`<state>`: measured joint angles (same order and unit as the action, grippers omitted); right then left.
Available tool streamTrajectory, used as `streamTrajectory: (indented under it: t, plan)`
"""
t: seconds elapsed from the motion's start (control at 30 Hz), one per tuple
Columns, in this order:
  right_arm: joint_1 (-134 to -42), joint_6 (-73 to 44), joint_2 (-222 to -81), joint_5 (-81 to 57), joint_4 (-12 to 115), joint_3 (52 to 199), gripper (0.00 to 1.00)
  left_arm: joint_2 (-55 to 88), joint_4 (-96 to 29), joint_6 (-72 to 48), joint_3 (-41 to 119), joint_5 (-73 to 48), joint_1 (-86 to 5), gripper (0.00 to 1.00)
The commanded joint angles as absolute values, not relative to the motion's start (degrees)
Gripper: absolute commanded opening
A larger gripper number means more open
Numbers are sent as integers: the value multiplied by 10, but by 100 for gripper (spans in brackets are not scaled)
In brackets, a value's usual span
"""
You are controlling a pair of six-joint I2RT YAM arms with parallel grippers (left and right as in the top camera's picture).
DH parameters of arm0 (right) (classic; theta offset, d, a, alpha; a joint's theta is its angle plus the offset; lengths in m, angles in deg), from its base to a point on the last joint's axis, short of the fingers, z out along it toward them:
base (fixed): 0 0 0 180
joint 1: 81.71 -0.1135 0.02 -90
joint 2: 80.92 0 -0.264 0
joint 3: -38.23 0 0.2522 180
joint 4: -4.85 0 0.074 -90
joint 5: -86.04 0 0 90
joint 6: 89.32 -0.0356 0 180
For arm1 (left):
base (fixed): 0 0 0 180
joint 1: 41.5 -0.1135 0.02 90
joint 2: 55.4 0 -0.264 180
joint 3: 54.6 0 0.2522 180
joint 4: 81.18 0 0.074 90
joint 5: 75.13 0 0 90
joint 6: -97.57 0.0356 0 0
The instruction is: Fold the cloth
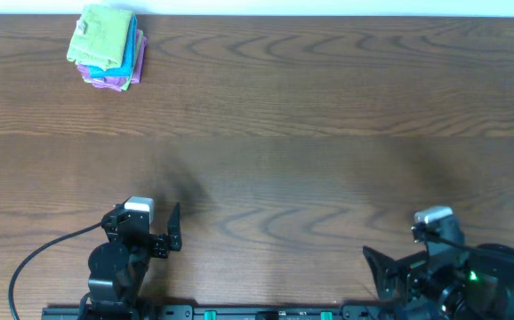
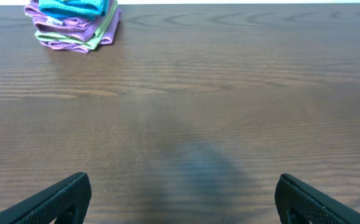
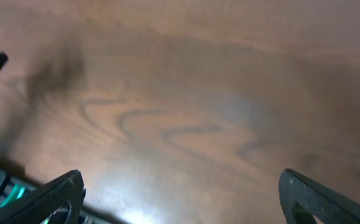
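Note:
A stack of folded cloths (image 1: pixel 107 47), green on top with blue, pink and purple beneath, lies at the table's far left corner. It also shows in the left wrist view (image 2: pixel 74 22) at the top left. My left gripper (image 1: pixel 150 233) is open and empty near the front edge, far from the stack; its fingers show wide apart in the left wrist view (image 2: pixel 183 199). My right gripper (image 1: pixel 381 271) is open and empty at the front right, its fingers spread over bare wood in the right wrist view (image 3: pixel 180 199).
The brown wooden table (image 1: pixel 310 151) spans the view. A black rail (image 1: pixel 239 311) runs along the front edge between the arm bases. A black cable (image 1: pixel 44 253) trails from the left arm.

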<state>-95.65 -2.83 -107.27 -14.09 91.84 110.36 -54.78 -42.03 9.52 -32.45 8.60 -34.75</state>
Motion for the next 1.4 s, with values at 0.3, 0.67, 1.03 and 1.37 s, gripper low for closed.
streamTrajectory:
  t: [0.3, 0.67, 1.03, 1.37]
  plan:
    - [-921, 42, -902, -2, 704, 937, 99, -551, -422, 102, -336, 78, -351, 95]
    - [-900, 42, -812, 1, 609, 726, 99, -551, -422, 102, -336, 78, -351, 95]
    - [-900, 42, -812, 1, 608, 632, 99, -551, -422, 102, -336, 78, -351, 95]
    - [-900, 42, -812, 1, 606, 612, 99, -551, -422, 102, -336, 78, -351, 95]
